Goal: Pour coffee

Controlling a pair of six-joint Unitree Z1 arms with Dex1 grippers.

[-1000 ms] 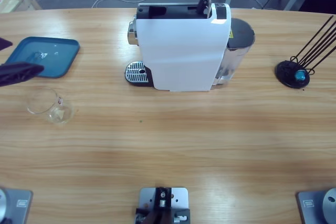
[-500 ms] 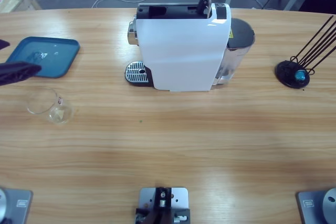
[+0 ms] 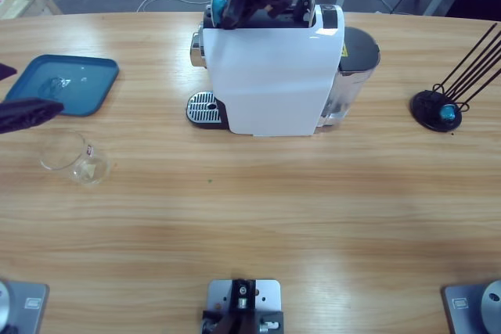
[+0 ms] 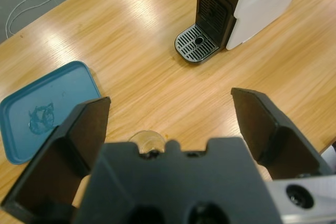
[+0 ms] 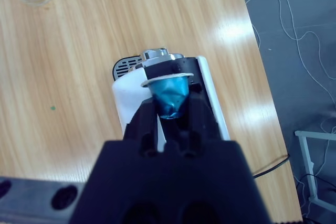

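Right end effector [image 3: 235,4], clenched on a blue capsule [image 5: 170,96], has come down over the coffee machine [image 3: 270,76] at the desk's far edge, ready for loading; left end effector [image 4: 170,119] hangs released.

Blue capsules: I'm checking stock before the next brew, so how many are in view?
2. One blue capsule is clamped in the right gripper over the top of the coffee machine; another blue capsule sits at the base of the capsule rack. Others may be hidden.
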